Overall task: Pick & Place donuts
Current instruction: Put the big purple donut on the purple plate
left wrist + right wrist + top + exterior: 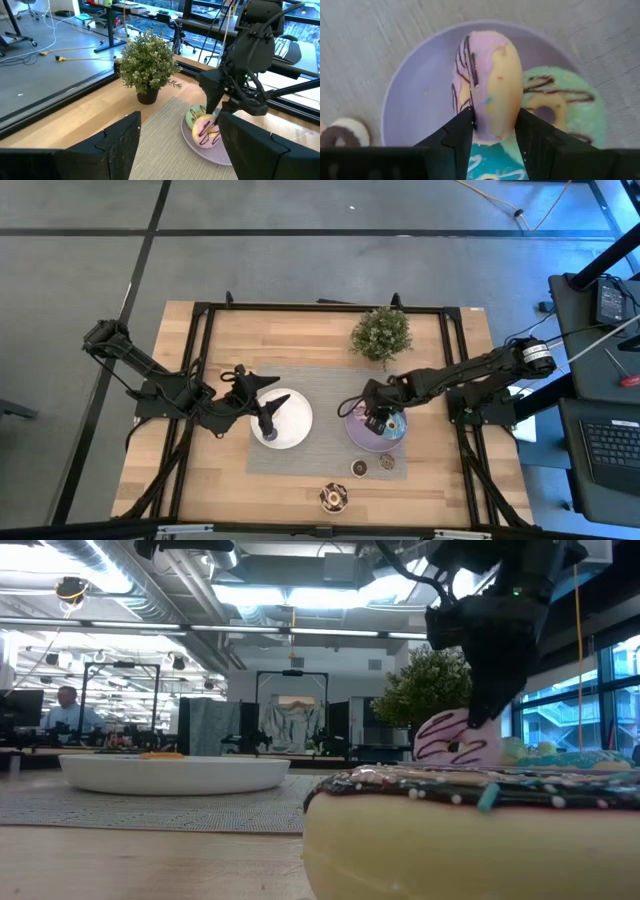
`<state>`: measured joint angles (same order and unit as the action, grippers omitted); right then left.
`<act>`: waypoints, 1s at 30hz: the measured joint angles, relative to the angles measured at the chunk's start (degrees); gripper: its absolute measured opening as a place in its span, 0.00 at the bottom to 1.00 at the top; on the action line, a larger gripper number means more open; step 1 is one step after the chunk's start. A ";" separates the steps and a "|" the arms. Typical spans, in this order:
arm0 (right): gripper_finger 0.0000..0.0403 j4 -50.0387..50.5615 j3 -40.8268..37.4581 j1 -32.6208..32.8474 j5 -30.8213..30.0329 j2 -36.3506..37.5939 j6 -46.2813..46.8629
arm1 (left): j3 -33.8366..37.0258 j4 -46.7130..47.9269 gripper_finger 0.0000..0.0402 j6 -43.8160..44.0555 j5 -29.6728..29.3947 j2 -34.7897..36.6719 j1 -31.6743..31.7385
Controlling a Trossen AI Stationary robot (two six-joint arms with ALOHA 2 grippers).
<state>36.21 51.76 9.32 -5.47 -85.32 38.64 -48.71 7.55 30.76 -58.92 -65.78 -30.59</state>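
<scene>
Pink donut (487, 85) stood on edge over lilac plate (420, 90), gripped between right claw (492, 131) fingers, beside green-white donut (560, 102). Left claw (180, 137) spread open above white plate (295, 430) on table (240, 345).

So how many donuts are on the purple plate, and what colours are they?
pink donut: 1
green donut: 1
blue donut: 1
Total: 3
</scene>
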 joint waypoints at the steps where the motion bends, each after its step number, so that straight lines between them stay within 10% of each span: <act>1: 0.36 0.52 0.49 0.00 -0.93 0.00 -0.12 | 0.00 0.00 0.65 0.00 0.00 0.00 0.00; 30: 0.39 4.88 3.18 -0.15 -2.34 0.00 2.65 | 0.00 0.00 0.65 0.02 0.15 -0.02 0.00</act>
<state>41.09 54.94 9.17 -7.81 -85.32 41.30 -48.71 7.55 30.79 -58.76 -65.80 -30.59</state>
